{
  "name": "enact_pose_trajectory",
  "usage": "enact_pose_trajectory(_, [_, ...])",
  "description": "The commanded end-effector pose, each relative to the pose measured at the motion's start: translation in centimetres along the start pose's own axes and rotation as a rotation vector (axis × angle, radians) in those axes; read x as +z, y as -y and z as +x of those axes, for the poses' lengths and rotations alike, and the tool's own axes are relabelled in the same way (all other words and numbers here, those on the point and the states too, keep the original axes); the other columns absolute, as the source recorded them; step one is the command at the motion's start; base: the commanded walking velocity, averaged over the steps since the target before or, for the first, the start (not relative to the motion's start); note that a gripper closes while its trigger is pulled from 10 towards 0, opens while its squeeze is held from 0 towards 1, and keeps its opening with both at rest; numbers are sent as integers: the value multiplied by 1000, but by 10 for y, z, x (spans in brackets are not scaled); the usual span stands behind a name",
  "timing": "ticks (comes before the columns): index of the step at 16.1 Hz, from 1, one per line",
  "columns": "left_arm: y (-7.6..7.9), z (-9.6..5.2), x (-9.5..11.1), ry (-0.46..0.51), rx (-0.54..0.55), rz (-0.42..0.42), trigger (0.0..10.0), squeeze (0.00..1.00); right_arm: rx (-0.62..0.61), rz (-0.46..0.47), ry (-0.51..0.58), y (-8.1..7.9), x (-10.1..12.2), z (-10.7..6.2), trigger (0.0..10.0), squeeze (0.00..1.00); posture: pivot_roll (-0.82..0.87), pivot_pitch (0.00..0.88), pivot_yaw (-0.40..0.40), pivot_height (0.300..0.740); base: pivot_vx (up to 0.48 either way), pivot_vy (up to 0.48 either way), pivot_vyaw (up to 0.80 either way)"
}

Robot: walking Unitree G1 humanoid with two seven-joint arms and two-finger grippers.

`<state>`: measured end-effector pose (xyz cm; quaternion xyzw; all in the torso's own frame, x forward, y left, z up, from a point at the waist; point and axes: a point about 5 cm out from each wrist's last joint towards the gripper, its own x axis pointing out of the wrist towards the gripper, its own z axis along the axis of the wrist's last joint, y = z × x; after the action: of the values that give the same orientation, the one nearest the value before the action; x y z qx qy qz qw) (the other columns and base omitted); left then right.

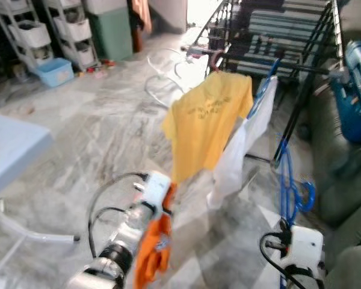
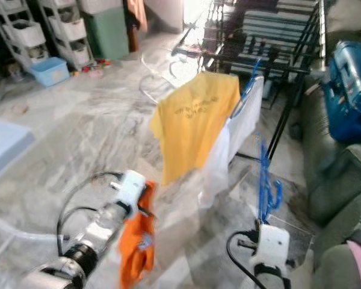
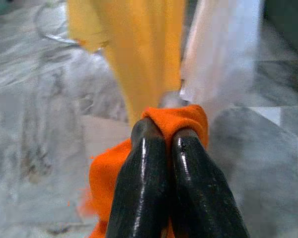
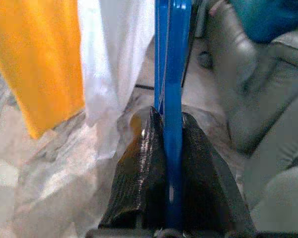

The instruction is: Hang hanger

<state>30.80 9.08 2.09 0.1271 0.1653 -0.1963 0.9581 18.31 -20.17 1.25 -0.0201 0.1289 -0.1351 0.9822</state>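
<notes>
While my right hand [image 4: 171, 148] pinches the blue plastic hanger [image 1: 289, 180], which stands upright with its long axis pointing up and away, the black metal drying rack [image 1: 301, 42] lies ahead at about twelve o'clock, beyond the yellow T-shirt [image 1: 207, 120] and white garment [image 1: 240, 156] already hung. My left hand [image 3: 161, 144], at eleven o'clock, is clamped on an orange cloth [image 3: 176, 121], so the right arm is nearer the rack.

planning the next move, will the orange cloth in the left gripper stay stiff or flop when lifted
Likely floppy: the orange cloth droops in folds below the left gripper. Probably light, since a pinch at one bunched edge carries it. It may swing or snag near the yellow t-shirt.
</notes>
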Motion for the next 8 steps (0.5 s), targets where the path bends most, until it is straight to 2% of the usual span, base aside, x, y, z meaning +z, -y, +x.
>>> enact_pose_trajectory(1, [-15, -1, 4, 17, 34, 19, 10000, 0, 15, 12, 14, -7, 4, 1, 10000, 0, 21, 18, -22, 740, 0, 476, 0])
enact_pose_trajectory(4, [-14, -2, 3, 21, 26, 25, 10000, 0, 14, 12, 10, -7, 3, 1, 10000, 0, 18, 24, -20, 740, 0, 449, 0])
enact_pose_trajectory(5, [-13, -2, 4, 31, 18, 49, 10000, 0, 13, 12, 8, -7, 2, 0, 10000, 0, 17, 26, -20, 740, 0, 0, 0])
enact_pose_trajectory(8, [-12, -2, 2, 17, 8, 26, 10000, 0, 10, 14, 1, -7, 1, -2, 10000, 0, 11, 31, -19, 740, 0, 0, 0])
